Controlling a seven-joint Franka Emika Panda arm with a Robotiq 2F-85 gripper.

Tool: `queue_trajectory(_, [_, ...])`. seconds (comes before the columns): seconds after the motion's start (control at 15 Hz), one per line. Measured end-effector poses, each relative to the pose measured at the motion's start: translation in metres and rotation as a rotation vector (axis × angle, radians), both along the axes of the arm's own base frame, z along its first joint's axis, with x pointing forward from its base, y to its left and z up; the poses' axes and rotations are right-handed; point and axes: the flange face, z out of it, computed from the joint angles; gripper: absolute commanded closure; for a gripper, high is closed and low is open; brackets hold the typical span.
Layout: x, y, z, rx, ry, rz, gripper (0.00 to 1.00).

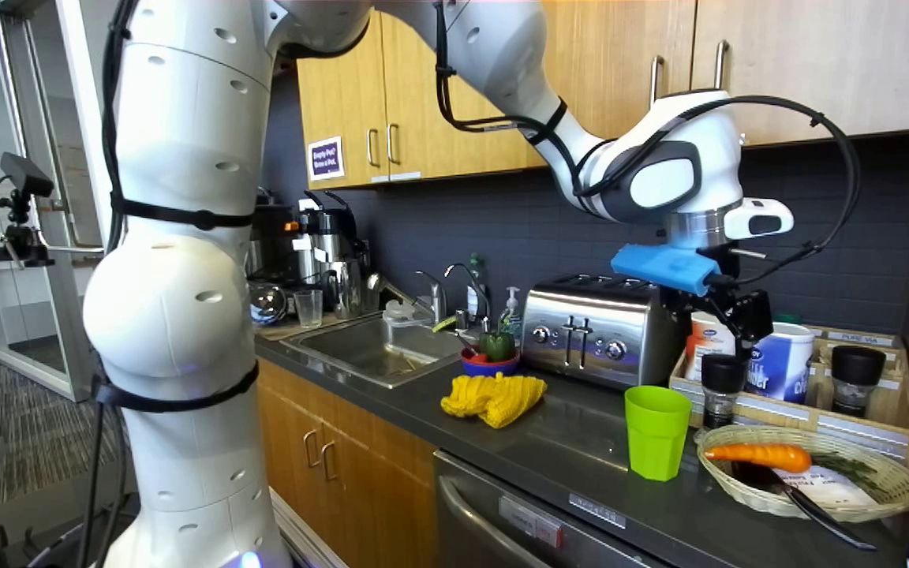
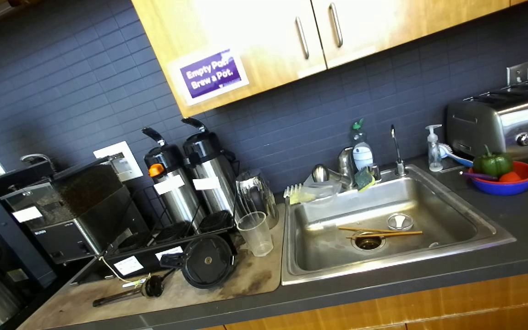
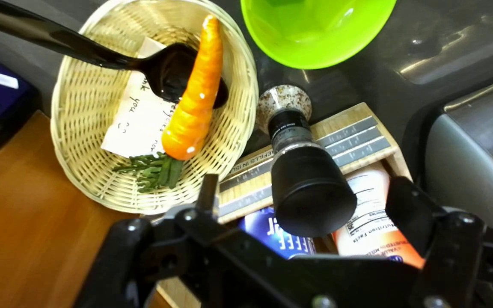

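My gripper [image 3: 306, 196] stands open above the counter, its fingers wide apart. Between and below them rises a grinder with a black cap [image 3: 310, 192] and a clear, speckled base; gaps show on either side of the cap. In an exterior view the gripper is just over this grinder [image 1: 721, 388], which stands upright in front of a wooden organizer [image 1: 857, 422]. Beside it lies a wicker basket [image 3: 79, 158] with an orange carrot [image 3: 193, 107], a black spoon [image 3: 96, 51] and a handwritten note [image 3: 131, 124]. A lime-green cup [image 1: 657, 434] stands on the grinder's other side.
The organizer holds a blue-and-white canister [image 1: 782, 363], an orange-and-white one [image 1: 708, 345] and another black-capped grinder [image 1: 855, 375]. Farther along are a steel toaster [image 1: 589, 331], a yellow cloth [image 1: 494, 398], a bowl [image 2: 504, 188] with a green pepper, and a sink [image 2: 319, 256]. Cabinets [image 1: 620, 71] hang overhead.
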Motion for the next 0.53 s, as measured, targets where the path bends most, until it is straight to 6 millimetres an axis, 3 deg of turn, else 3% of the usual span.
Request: queue_trajectory(0.53, [-0.001,-0.019,-0.014,0.039,0.005,-0.171,0.00])
